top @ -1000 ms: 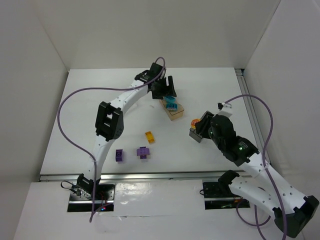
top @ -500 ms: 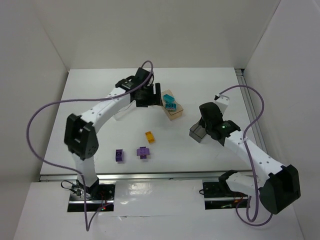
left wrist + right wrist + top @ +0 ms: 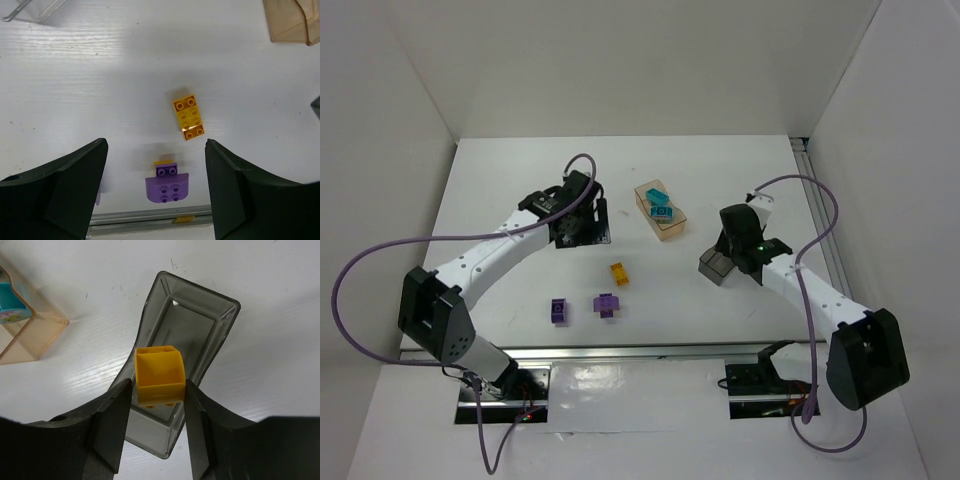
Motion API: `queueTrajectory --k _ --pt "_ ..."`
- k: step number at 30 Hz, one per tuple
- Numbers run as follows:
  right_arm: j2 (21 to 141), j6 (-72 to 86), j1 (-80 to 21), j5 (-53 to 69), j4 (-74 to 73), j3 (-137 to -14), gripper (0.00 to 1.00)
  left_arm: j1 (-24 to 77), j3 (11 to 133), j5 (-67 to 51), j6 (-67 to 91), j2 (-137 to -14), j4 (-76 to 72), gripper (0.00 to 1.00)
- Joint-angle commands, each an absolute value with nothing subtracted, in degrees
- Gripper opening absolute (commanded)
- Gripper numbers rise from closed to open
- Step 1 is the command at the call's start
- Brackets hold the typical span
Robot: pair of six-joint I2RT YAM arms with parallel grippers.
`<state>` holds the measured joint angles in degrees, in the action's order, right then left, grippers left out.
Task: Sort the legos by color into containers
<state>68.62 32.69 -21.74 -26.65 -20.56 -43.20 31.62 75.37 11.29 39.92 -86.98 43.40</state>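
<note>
A white table (image 3: 740, 170) fills the frame centre. Plain white wall panels (image 3: 640, 60) enclose it at top, left and right. A metal rail (image 3: 650, 350) runs along its lower edge. Lighting is even.

I work in lab test cell: plain white panels (image 3: 620, 60) box in my white surface (image 3: 500, 170), aluminium rail (image 3: 650, 350) at near edge, purple cables (image 3: 798, 178) looping off my arms (image 3: 490, 255).

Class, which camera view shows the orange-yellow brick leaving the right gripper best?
The right wrist view: the orange-yellow brick fills its centre, just let go by the right gripper over the dark grey box. In the top external view the right arm hides it. The left wrist view misses it, showing a loose orange-yellow brick.
</note>
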Motion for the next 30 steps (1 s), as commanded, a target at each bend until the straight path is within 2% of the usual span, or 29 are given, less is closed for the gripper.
queueTrajectory --k 1,3,10,14,17,18,22,30 --pt "68.3 31.6 -21.4 -26.4 -17.3 -43.0 0.54 31.7 76.3 16.4 42.5 -83.4 44.8 0.87" --pt "68.3 31.6 -22.0 -26.9 -17.9 -43.7 0.58 31.7 76.3 17.0 43.6 -83.9 46.0 0.87" --pt "66.0 31.6 -28.0 -30.5 -21.6 -47.2 0.59 31.2 79.8 17.6 44.1 -85.3 49.1 0.87" --pt "66.0 30.9 -36.6 -30.1 -19.8 -48.0 0.59 30.7 79.8 18.9 44.1 -83.1 49.7 0.85" --pt "69.7 29.2 -44.9 -27.7 -16.4 -48.6 0.69 29.2 79.3 19.5 44.1 -82.4 49.1 0.85" --pt "72.9 29.2 -48.4 -27.7 -15.7 -49.5 0.77 28.7 79.3 19.5 44.1 -82.4 49.7 0.85" --pt "82.3 26.8 -55.2 -25.5 -12.9 -53.2 0.92 27.1 77.9 19.5 46.2 -80.6 49.7 0.84" --pt "94.6 24.1 -56.4 -17.3 -7.8 -59.2 0.95 24.6 76.2 17.8 44.9 -75.9 49.7 0.84"
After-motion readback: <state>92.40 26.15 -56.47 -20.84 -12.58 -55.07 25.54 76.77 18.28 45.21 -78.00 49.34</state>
